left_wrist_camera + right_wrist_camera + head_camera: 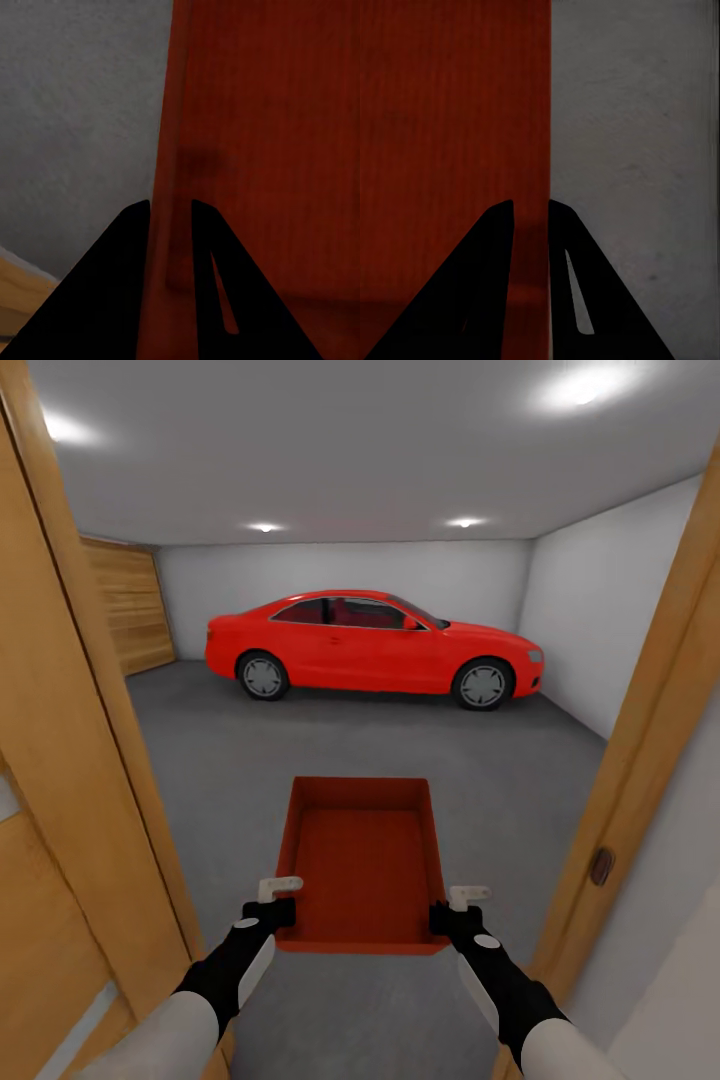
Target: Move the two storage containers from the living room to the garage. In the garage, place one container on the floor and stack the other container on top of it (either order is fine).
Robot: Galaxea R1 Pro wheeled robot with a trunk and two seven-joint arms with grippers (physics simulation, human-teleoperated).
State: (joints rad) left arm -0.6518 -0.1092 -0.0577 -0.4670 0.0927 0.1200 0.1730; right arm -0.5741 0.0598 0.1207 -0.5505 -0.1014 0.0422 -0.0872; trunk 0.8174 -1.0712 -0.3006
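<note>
Container (362,860) between left hand (272,913), right hand (452,916)

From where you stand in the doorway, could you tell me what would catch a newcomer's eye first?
The red car stands out first, parked side-on against the far white wall of the garage. Nearer, an orange-red storage container is carried open side up between both arms, the left gripper and the right gripper each with fingers clamped over a side wall. Wooden door frames flank the view, with grey concrete floor ahead.
</note>
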